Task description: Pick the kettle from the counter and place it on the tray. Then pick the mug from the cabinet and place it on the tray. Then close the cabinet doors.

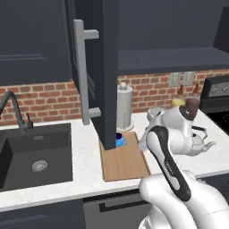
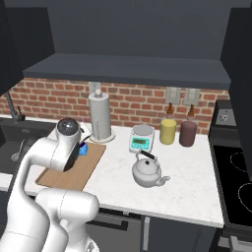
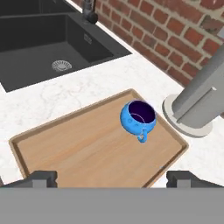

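My claw [image 3: 111, 177] hangs wide open and empty above the tray [image 3: 65, 153], the blue mug [image 3: 138, 118] resting on the tray just ahead of it, so I should lift straight clear before reaching for the kettle [image 2: 147, 171] on the tabletop [image 2: 192, 187].

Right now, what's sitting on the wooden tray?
The blue mug sits upright at a far corner of the tray, beside the paper-towel holder. The tray's near edge is hidden.
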